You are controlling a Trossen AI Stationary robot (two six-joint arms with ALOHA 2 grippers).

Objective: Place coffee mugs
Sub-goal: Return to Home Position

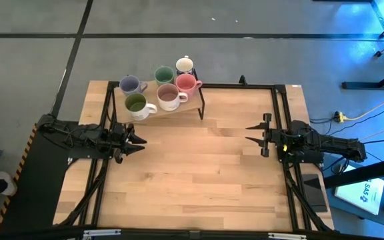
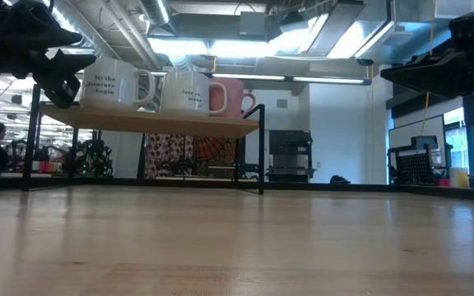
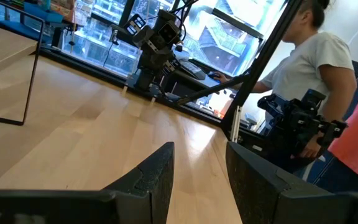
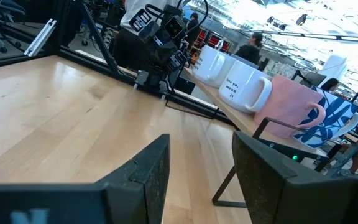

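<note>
Homing is the step in hand, and by my reading the placing itself looks done: all 6 coffee mugs stand on the shelf (image 2: 179, 125). On it, the lavender-blue mug (image 1: 130, 85) sits at the left end, the green mug with the white handle (image 1: 137, 104) at the front left corner, the teal-green mug (image 1: 163, 74) at the back middle, the pale mug with the brown inside (image 1: 169, 97) at the front middle, the pink mug (image 1: 187, 83) at the right end and the white mug with the blue pattern (image 1: 185, 65) at the back right corner. The left gripper (image 1: 141, 145) hangs just in front of the shelf's left end, fingers apart and holding nothing. The right gripper (image 1: 248, 133) hangs well to the right of the shelf and in front of it, fingers likewise apart and empty.

To do this well, I judge the left arm (image 1: 72, 140) needs the most care, being the nearer to the shelf: it should draw straight away from the shelf's front edge, not swing sideways, so no link catches the green mug or the shelf's thin black legs (image 2: 262, 160). The right arm (image 1: 325, 147) has freer room and can fold home directly. Both should leave their fingers apart, move evenly so the shelf is not shaken, and finish well apart from the shelf
</note>
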